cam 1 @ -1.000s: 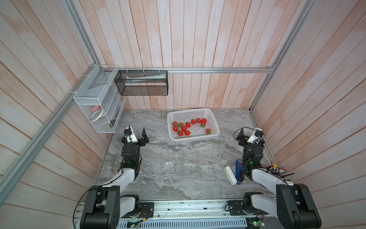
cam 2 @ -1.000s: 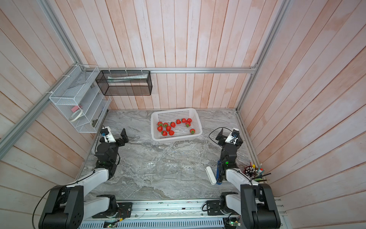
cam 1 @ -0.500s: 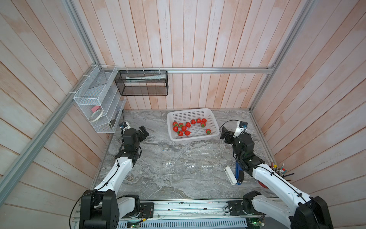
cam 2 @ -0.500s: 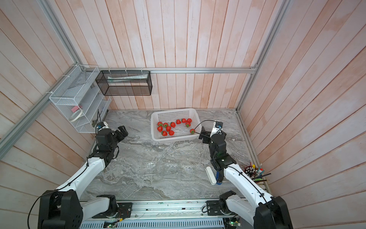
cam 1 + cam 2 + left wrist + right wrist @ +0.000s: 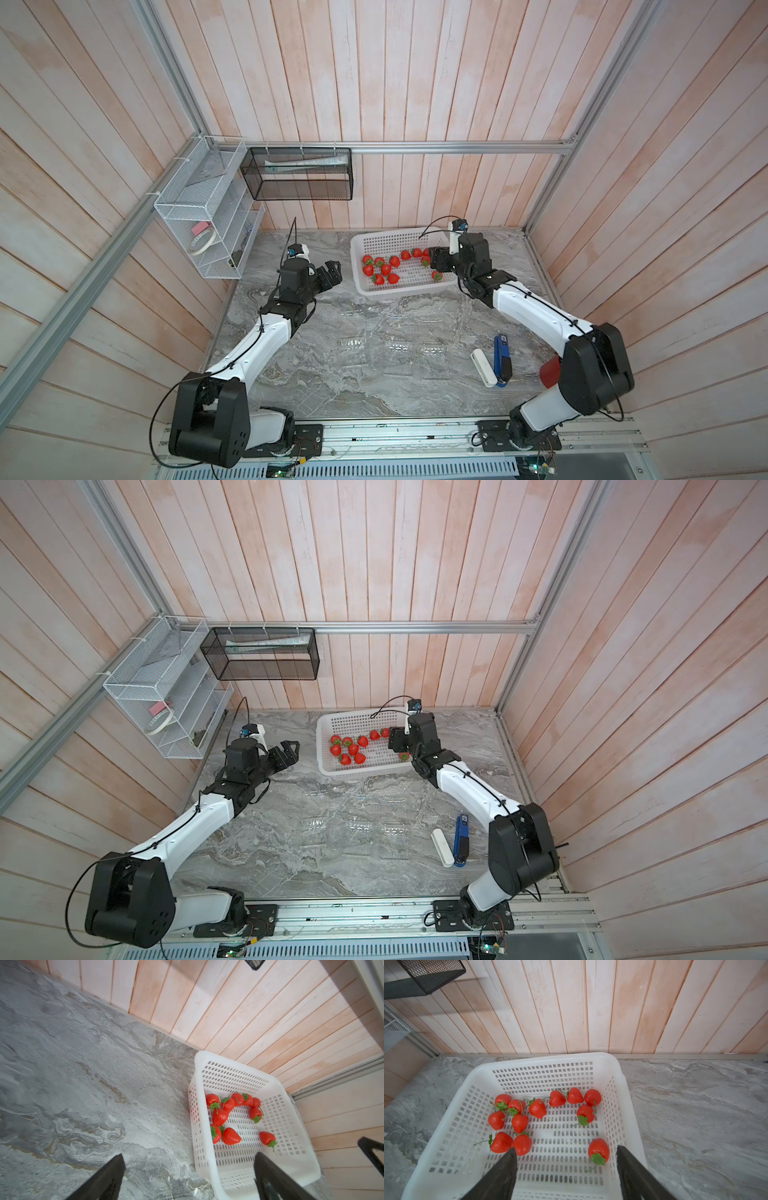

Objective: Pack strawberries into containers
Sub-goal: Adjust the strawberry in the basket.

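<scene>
Right pincer (image 5: 565,1149) has swung forward over the basket (image 5: 542,1057) of strawberries (image 5: 537,1108).

The strawberries (image 5: 537,1108) are bright red, stippled with fine seed dimples, and carry green leafy caps; the basket (image 5: 546,1057) is plain white, patterned with rows of small slots. The surface (image 5: 374,382) is grey marble veined in white and tan, and the walls (image 5: 374,83) are pale pinkish wood planks. The mesh bin (image 5: 297,179) is black and the wire rack (image 5: 195,216) is white.

12 strawbs (image 5: 537,1108), 1 basket (image 5: 546,1059)
</scene>
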`<state>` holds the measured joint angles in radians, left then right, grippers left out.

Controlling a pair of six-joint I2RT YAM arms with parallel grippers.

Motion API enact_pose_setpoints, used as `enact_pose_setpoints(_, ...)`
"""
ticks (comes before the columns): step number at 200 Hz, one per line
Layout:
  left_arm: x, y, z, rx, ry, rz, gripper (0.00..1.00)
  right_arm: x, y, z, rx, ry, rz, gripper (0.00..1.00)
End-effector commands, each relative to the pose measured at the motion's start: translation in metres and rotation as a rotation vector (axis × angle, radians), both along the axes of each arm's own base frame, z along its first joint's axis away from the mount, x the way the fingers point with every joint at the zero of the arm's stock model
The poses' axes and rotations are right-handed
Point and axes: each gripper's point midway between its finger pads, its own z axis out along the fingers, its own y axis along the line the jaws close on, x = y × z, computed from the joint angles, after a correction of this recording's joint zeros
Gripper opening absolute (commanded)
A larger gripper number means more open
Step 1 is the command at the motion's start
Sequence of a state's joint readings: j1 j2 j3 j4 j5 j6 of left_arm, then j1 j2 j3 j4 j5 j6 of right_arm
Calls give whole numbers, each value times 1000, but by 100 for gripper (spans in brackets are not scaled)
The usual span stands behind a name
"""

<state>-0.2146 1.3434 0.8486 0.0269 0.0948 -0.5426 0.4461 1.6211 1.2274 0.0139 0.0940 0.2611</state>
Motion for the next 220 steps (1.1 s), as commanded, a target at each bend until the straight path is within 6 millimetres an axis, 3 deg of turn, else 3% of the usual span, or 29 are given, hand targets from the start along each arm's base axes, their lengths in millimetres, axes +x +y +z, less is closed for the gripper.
enact_pose_setpoints(1,5,-22,-2,1,20,-77,100,12,10,-29,-25,132,38,75)
enact_pose_setpoints(53,22,-54,-21,20,74,-155,100,68,22,-75,35,339,73,59)
enact_pose_setpoints(87,32,-63,-35,52,107,-170,96,95,21,-94,31,397,55,58)
enact_pose_setpoints(142,40,-76,-61,91,162,-194,96,118,9,-130,-112,474,-31,59)
enact_pose_setpoints(220,42,-82,-68,143,174,-195,97,136,2,-167,-210,484,-126,61)
